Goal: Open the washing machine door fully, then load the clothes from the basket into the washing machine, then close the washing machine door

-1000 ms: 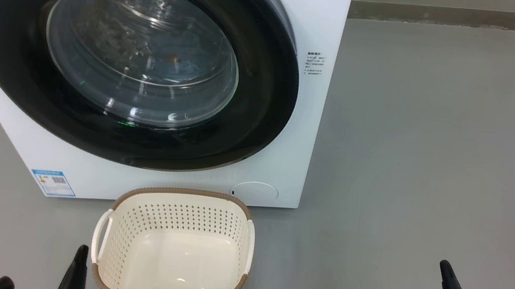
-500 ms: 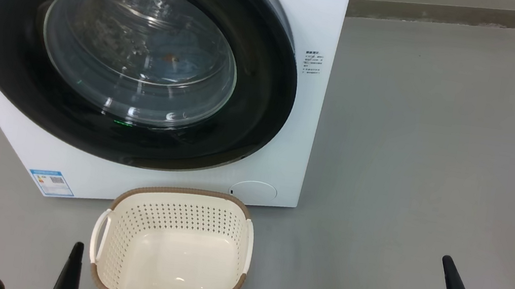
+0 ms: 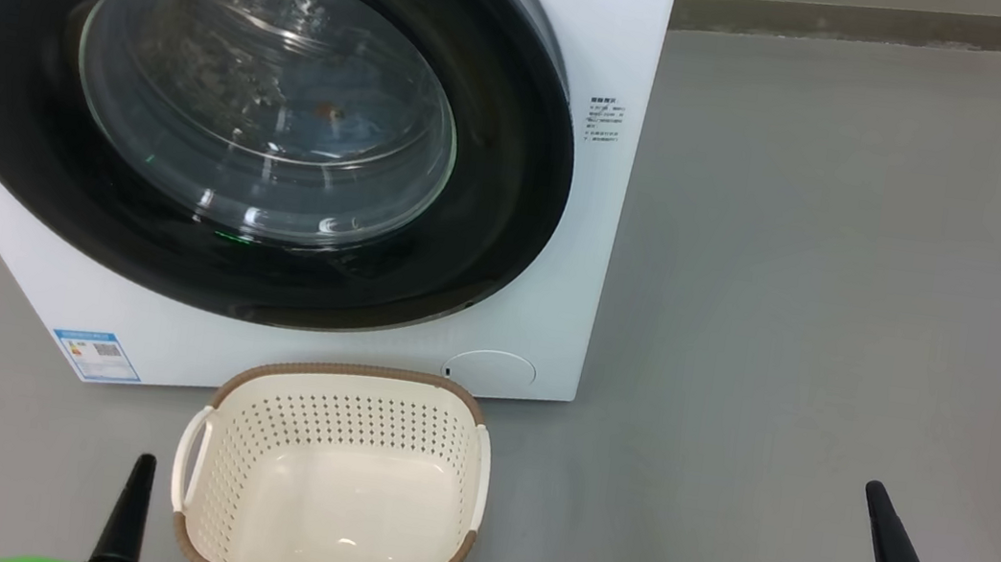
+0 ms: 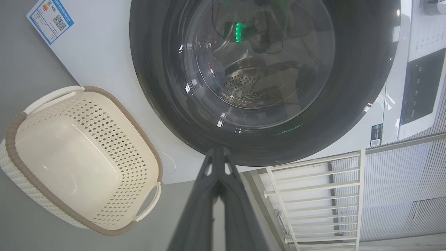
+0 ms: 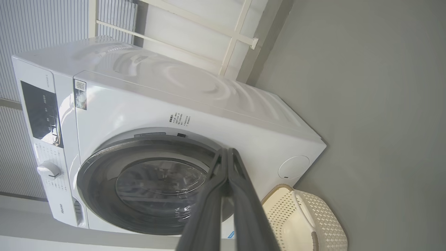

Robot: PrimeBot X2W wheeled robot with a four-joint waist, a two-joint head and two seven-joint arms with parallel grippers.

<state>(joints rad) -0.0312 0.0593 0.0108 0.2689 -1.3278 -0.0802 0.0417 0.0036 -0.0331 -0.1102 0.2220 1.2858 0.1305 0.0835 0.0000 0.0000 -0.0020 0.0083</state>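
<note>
1. On the floor [image 3: 850,269], just in front of the washing machine [image 3: 628,46], the basket [image 3: 353,370] stands upright. Its smooth bottom is bare, so nothing lies in it. I judge the loading step done.
2. Behind the door's glass, low in the drum, a scrap of light blue with an orange-brown spot shows through. I take that for the clothes [image 3: 334,116], though glare and reflections hide most of them.
3. The washing machine door [image 3: 489,221] lies flat against the machine's front in the head view and in both wrist views. I see no clear gap along its edge, so it looks closed. Whether the latch has caught cannot be told from these pictures.
4. The left hand [image 4: 217,155] has its two dark fingers pressed together right to the tips, with nothing between them. It hangs low, just beside the basket's left side, and touches neither the basket nor the door.
5. The right hand [image 5: 226,155] is likewise closed up and empty. It is over bare floor, well apart from the basket and the machine.
6. By my reading all three steps appear complete: the door was opened, the clothes were loaded and the door was closed. At most a check of the latch is left.
</note>
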